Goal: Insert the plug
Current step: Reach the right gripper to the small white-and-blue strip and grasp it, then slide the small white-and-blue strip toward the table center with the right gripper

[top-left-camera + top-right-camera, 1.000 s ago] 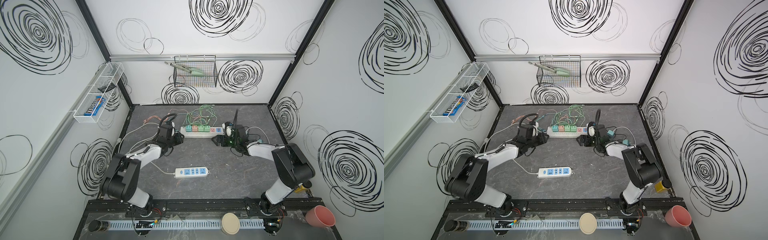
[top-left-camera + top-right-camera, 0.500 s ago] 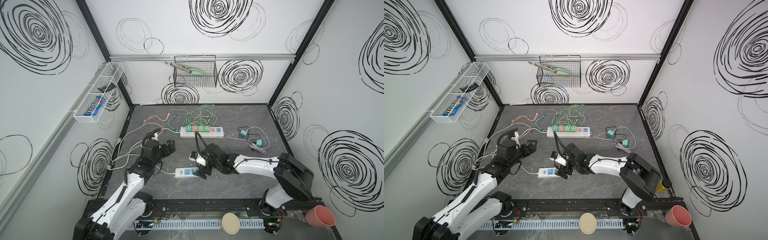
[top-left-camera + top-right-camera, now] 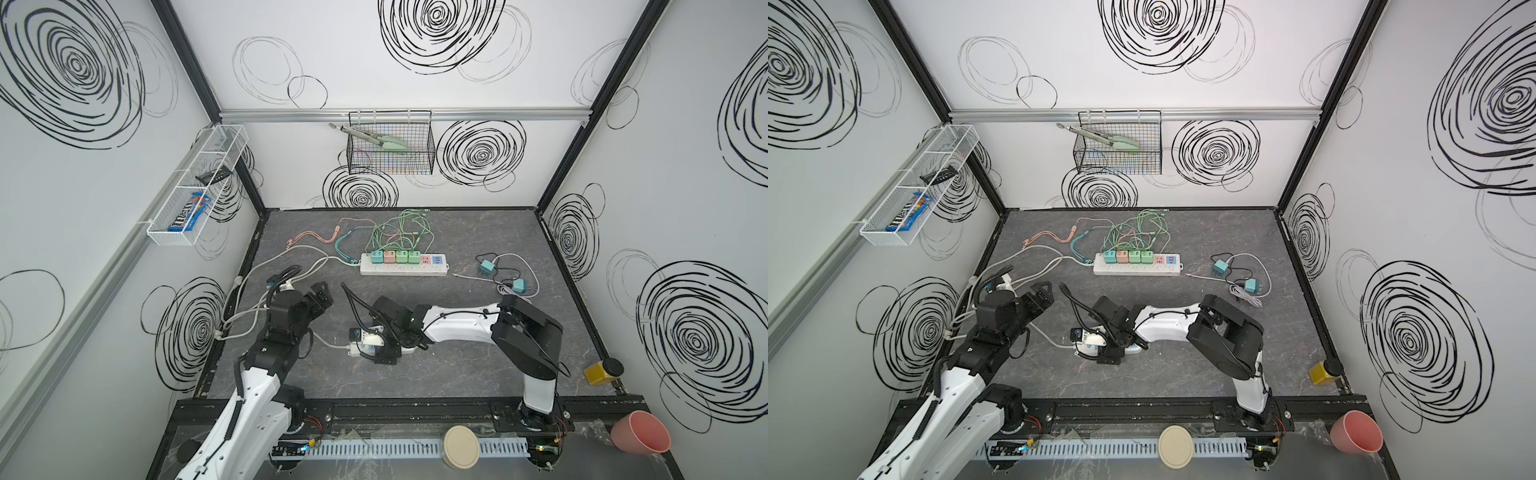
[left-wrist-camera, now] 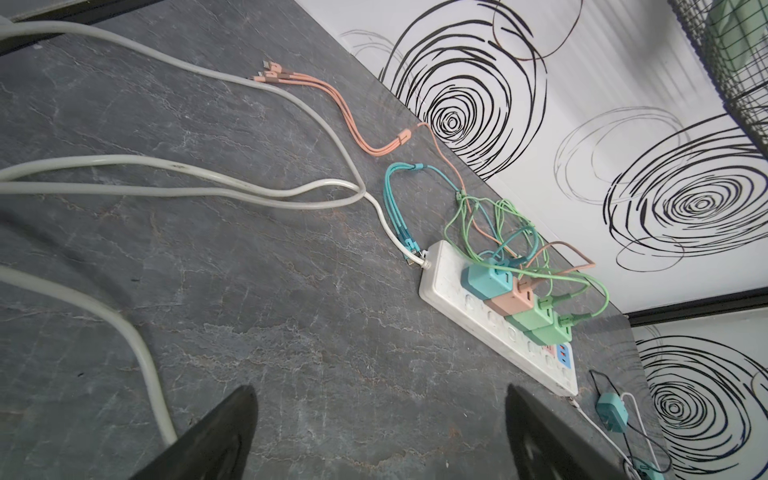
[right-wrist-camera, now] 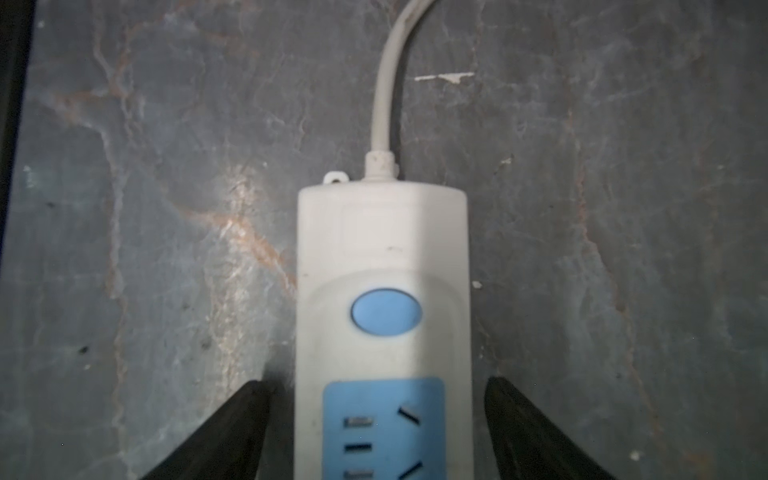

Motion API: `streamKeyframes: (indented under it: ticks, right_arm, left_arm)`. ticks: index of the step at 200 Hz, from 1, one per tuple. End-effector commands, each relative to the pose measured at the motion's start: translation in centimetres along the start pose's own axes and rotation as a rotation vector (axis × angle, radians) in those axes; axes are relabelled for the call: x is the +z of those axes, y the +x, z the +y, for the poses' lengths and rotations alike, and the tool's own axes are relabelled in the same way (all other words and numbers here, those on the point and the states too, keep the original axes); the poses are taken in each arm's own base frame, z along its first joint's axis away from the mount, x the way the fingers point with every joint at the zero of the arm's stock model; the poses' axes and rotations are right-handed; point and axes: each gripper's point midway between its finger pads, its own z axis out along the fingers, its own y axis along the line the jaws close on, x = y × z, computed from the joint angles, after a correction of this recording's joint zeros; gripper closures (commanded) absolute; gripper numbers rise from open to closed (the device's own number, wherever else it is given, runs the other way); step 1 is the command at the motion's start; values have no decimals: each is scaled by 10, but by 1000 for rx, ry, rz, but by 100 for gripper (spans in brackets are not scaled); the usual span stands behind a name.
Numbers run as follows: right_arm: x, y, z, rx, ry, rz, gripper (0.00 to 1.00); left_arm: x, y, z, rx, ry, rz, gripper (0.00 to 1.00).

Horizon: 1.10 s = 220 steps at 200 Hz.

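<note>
The surface (image 3: 457,374) is walled on three sides, with a black rail along its front edge. Its front right stretch lies bare, and so does the band between the long strip (image 3: 403,270) at the back and the small strip (image 5: 382,249) near the front middle. White cords (image 3: 257,266) crowd the left edge.

Two teal plugs (image 3: 485,267) (image 3: 518,285) lie loose with their thin cables toward the back right. They sit just right of the long strip and well apart from both arms. Four chargers (image 3: 395,257) fill most of the long strip.

In both top views the right arm covers most of the small strip, so only bits of its ends show. The right wrist view cuts the strip off past its blue button and first socket. The left wrist view shows only the finger ends, cut off at the frame edge.

The left pincer (image 4: 380,397) hangs above bare surface near the cords, spread wide and holding nothing. The right pincer (image 5: 378,388) points down and straddles the small strip, one finger (image 5: 249,415) on each side. A narrow gap shows on either side, so it grips nothing.
</note>
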Motion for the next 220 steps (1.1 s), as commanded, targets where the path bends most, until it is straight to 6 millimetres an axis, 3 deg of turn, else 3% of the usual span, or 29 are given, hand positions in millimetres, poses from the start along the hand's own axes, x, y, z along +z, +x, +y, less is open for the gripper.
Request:
streamKeyframes:
  ticks: [1, 35, 76, 123, 173, 198, 220]
  right_arm:
    - [8, 22, 13, -29, -55, 110, 28]
    - [6, 31, 11, -50, -71, 146, 40]
    - [-4, 55, -17, -34, -26, 212, 48]
    - [-27, 101, -50, 71, -15, 303, 50]
    - [-59, 140, -64, 148, 26, 300, 49]
    - [-66, 144, -63, 140, 30, 277, 48]
    - [-68, 134, -61, 116, 34, 224, 45]
  left_arm:
    - [2, -2, 2, -30, 8, -24, 4]
    - [5, -2, -1, -23, 9, -12, 4]
    - [7, -1, -1, -19, 5, -7, 4]
    - [9, 5, -9, -7, 21, 20, 4]
    - [16, 12, -25, 22, 51, 63, 4]
    - [19, 15, -35, 39, 62, 72, 4]
    - [19, 16, -43, 62, 67, 73, 4]
